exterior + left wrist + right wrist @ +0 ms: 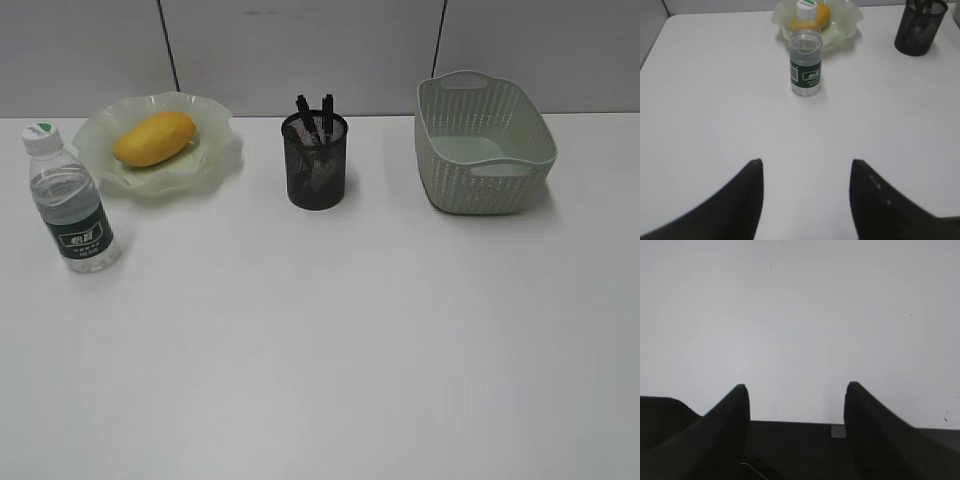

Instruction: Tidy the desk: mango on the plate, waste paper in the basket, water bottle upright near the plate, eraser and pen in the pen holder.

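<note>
The left gripper [806, 167], a pair of black tapering fingers seen from its wrist camera, is spread wide with nothing between its tips, hanging over bare white tabletop. The right gripper [796, 392], also black, is likewise wide apart and holds nothing; its wrist camera shows only plain white surface beyond it. Neither gripper appears in the exterior view. The plain white flat desk [330, 350] has a broad open stretch across its whole near half, with every object set along the far side by the grey wall. Ahead of the left gripper stands the small clear plastic water bottle [805, 52] with white cap and dark green label, upright, just near of the pale green translucent plate [847, 20] with a ruffled rim. The smooth yellow-orange oval mango [154, 138] lies on that plate at far left, partly hidden behind the bottle in the left wrist view. At far centre is the black metal mesh cylindrical pen holder [315, 165], with two dark pens [318, 115] sticking out of its top. At far right sits the pale green rectangular woven-look plastic basket [484, 145], seen only in the exterior view; its visible inside shows no contents. The desk's left edge and rounded far corner show in the left wrist view.
</note>
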